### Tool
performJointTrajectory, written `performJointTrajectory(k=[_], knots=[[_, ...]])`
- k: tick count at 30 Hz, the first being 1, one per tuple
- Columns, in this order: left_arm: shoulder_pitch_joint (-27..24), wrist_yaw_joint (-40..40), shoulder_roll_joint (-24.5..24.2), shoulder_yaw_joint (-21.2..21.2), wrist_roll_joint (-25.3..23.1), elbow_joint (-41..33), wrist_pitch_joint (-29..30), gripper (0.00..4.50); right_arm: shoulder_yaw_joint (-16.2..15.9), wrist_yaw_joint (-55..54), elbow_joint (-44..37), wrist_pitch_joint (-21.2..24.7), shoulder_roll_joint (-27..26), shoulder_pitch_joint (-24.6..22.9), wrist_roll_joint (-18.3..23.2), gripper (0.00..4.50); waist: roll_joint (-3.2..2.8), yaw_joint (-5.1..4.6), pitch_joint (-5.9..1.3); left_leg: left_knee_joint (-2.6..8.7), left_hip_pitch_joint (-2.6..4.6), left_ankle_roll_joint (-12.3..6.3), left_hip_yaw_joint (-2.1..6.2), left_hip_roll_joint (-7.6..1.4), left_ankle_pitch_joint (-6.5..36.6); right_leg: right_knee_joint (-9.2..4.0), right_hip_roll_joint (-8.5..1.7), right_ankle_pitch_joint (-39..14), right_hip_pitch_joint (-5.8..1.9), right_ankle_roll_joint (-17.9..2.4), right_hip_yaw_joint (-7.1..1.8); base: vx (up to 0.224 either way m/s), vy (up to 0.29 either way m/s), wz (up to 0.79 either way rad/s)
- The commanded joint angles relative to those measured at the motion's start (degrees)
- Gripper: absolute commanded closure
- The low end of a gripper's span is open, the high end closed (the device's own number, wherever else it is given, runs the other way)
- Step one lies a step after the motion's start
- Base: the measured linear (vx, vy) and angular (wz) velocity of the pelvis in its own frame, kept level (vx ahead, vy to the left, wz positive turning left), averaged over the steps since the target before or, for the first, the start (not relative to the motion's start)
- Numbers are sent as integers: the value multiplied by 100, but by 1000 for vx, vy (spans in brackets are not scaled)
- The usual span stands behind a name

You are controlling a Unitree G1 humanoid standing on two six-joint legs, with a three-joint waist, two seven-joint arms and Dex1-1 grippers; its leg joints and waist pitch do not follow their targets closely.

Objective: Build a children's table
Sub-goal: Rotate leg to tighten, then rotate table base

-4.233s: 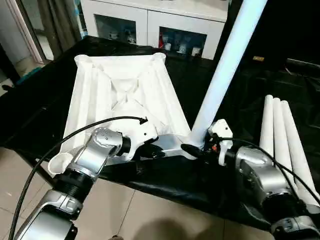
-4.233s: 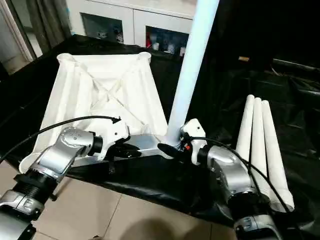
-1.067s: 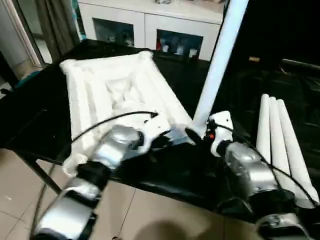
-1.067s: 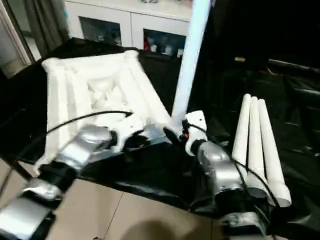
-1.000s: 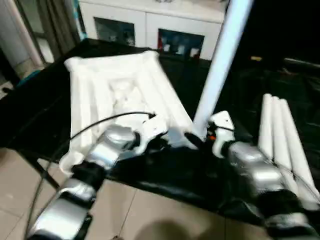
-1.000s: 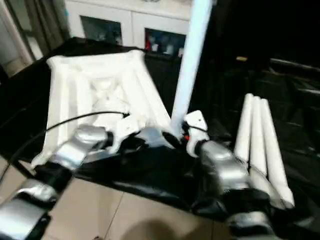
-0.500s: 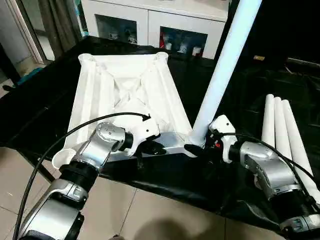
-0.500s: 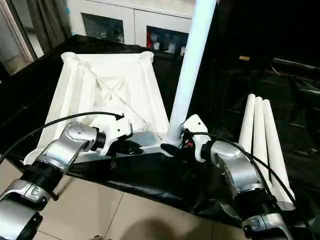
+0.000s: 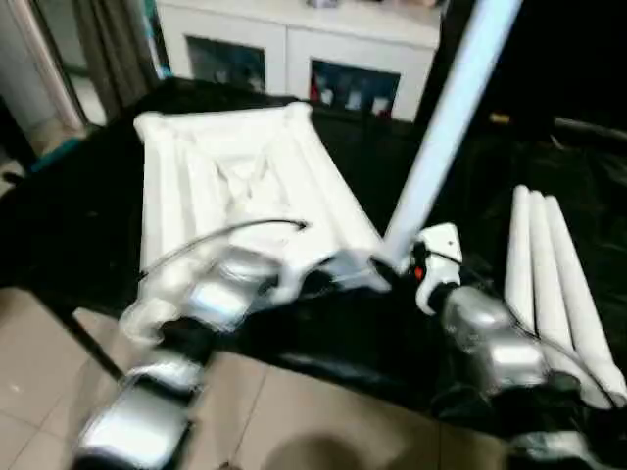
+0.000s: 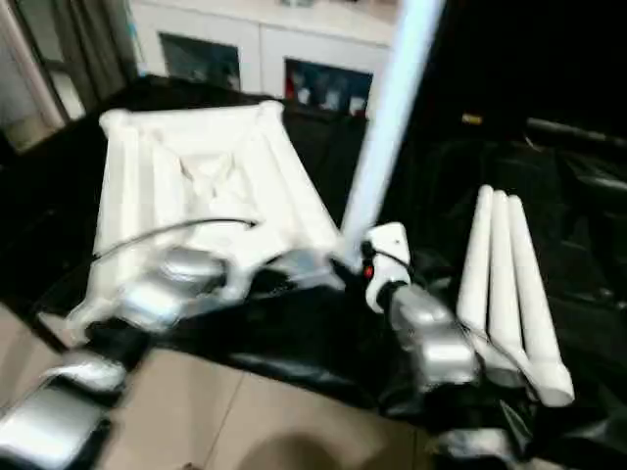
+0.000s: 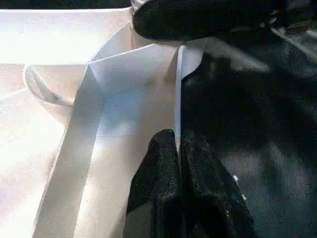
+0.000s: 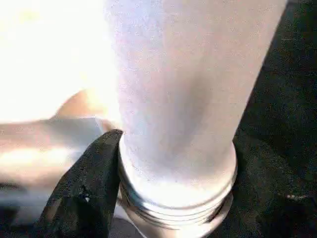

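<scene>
First leg (image 9: 446,117) going into near-right corner socket of upturned children's table (image 9: 235,181) at tabletop's (image 9: 78,196) front edge; left gripper (image 11: 178,148) pinches its rim, right gripper (image 12: 163,198) state unclear; next: seat threads fully.

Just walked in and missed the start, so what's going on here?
The robot is fitting a long white tubular leg into a corner socket of the upturned white plastic tabletop. Its left pincer is shut on the tabletop's edge, and the right pincer is at the leg's threaded base. Three spare white legs lie alongside.
</scene>
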State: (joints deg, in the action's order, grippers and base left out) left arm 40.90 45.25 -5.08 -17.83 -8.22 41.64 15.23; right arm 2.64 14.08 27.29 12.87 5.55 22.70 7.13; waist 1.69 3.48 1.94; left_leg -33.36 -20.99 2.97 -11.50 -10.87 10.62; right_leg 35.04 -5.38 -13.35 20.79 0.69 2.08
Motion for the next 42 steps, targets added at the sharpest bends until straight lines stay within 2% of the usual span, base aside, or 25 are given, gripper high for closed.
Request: performJointTrajectory(k=[1,3,5,8,13,15,18,20,22,23,24,25,27,28,29,30,31,32,34,35,37,38,39,40,42], knots=[[-80,-707,165,77,-57,401,124,450,29,-445,310,139,-153,-119,-82,175,39,-10,-209,476,136,158,134,-258,1544,-526,-321,-1368,-36,-1061,-213,0,0,0],[-30,-780,299,36,-86,458,1,450,-43,-692,349,67,-280,-81,-243,175,47,7,-210,474,137,144,132,-247,1546,-542,-320,-1389,-29,-956,-213,0,0,0],[-14,-713,331,-36,-127,454,-170,450,-101,-724,328,12,-318,-53,-329,175,26,13,-224,485,101,103,146,-250,1398,-519,-305,-1129,-51,-878,-206,0,0,0],[23,-563,324,-121,-183,521,-417,450,-58,-788,311,-148,-321,-35,-349,105,35,29,-235,468,83,24,138,-242,1257,-491,-306,-836,-69,-899,-202,0,0,0],[53,-447,283,-125,-168,579,-577,450,50,-907,213,-245,-213,-18,-348,64,25,38,-229,472,79,-1,133,-240,1269,-500,-310,-893,-68,-906,-200,0,0,0],[51,-365,260,-127,-148,576,-660,450,90,-940,126,-314,-170,-31,-349,64,22,45,-225,479,80,-3,134,-242,1300,-515,-314,-1001,-63,-887,-200,0,0,0],[56,-342,305,-56,-83,603,-996,450,86,-424,-941,-280,64,-479,-188,64,60,93,-225,463,64,-97,126,-247,1196,-514,-308,-861,-86,-801,-209,0,0,0],[59,-358,337,-16,-47,622,-1091,450,59,-367,-1098,-267,110,-580,-203,64,57,120,-228,464,48,-182,132,-244,1012,-483,-300,-656,-91,-792,-199,0,0,0],[66,-391,380,29,5,638,-1192,450,45,-335,-1205,-267,151,-662,-208,64,66,133,-230,447,55,-212,120,-239,984,-491,-309,-686,-82,-819,-203,0,0,0],[156,-588,475,218,142,710,-1405,450,20,-203,-1506,-211,244,-839,-152,64,57,153,-215,446,69,-228,113,-240,1030,-518,-309,-767,-70,-815,-209,0,0,0],[182,-647,504,272,180,733,-1467,450,11,-136,-1622,-186,279,-902,-112,60,88,149,-214,446,65,-248,112,-239,1067,-519,-303,-813,-79,-809,-205,0,0,0],[309,-825,545,561,395,719,-1540,404,-29,85,-1981,-95,397,-1081,21,60,70,166,-217,454,58,-264,125,-251,1037,-510,-315,-804,-86,-809,-204,0,0,0],[354,-846,525,716,526,643,-1457,393,-38,256,-2156,-58,451,-1160,154,60,96,175,-229,435,26,-321,130,-246,937,-476,-327,-615,-119,-849,-196,0,0,0],[382,-818,482,840,641,535,-1400,390,-64,472,-2308,-15,523,-1238,287,60,50,190,-300,395,27,-385,136,-254,664,-398,-333,-118,-137,-981,-193,0,0,0],[396,-794,458,895,694,493,-1389,368,-73,600,-2426,37,562,-1296,358,60,53,172,-338,350,-18,-523,147,-255,203,-293,-293,732,-151,-1106,-179,0,0,0],[394,-788,420,921,709,439,-1354,368,-94,702,-2475,38,596,-1334,398,60,61,163,-336,336,-37,-588,149,-252,-20,-255,-265,1120,-148,-1161,-164,0,0,0],[341,-682,168,1042,789,74,-1098,358,-219,1201,-2694,55,779,-1538,554,60,117,146,-319,298,-33,-736,117,-223,-129,-231,-241,1574,-131,-1259,-154,0,0,0],[317,-638,88,1073,810,-37,-1000,349,-251,1280,-2715,40,825,-1579,544,60,111,173,-319,280,-34,-861,115,-231,-101,-210,-272,1747,-149,-1326,-158,0,0,0],[206,-556,-269,1170,765,-412,-715,341,-312,1490,-2713,-1,908,-1653,569,60,80,148,-306,278,-33,-908,106,-226,-56,-214,-260,1671,-129,-1387,-152,0,0,0],[138,-508,-426,1240,767,-581,-578,331,-334,1530,-2759,47,941,-1688,591,60,102,128,-291,284,-14,-880,96,-233,37,-233,-248,1450,-116,-1418,-153,0,0,0],[12,-468,-677,1344,752,-889,-396,321,-380,1575,-2792,78,966,-1706,598,60,77,134,-282,302,12,-788,100,-262,128,-236,-259,1130,-113,-1473,-158,0,0,0],[-231,-387,-1084,1522,781,-1470,15,314,-454,1592,-2839,116,991,-1733,571,60,94,141,-275,305,29,-733,96,-276,134,-234,-247,1024,-94,-1487,-158,0,0,0],[-326,-356,-1238,1590,799,-1701,201,307,-478,1590,-2842,124,992,-1735,558,60,85,137,-271,316,18,-702,105,-284,102,-216,-249,1007,-104,-1488,-155,0,0,0],[-456,-384,-1501,1650,690,-1983,408,298,-515,1618,-2834,160,991,-1735,557,60,59,124,-265,318,34,-649,92,-275,119,-226,-229,904,-73,-1465,-156,0,0,0],[-569,-455,-1738,1717,563,-2209,582,282,-572,1603,-2796,201,1007,-1726,486,60,56,118,-240,336,41,-533,81,-266,289,-258,-219,620,-55,-1419,-165,0,0,0]])
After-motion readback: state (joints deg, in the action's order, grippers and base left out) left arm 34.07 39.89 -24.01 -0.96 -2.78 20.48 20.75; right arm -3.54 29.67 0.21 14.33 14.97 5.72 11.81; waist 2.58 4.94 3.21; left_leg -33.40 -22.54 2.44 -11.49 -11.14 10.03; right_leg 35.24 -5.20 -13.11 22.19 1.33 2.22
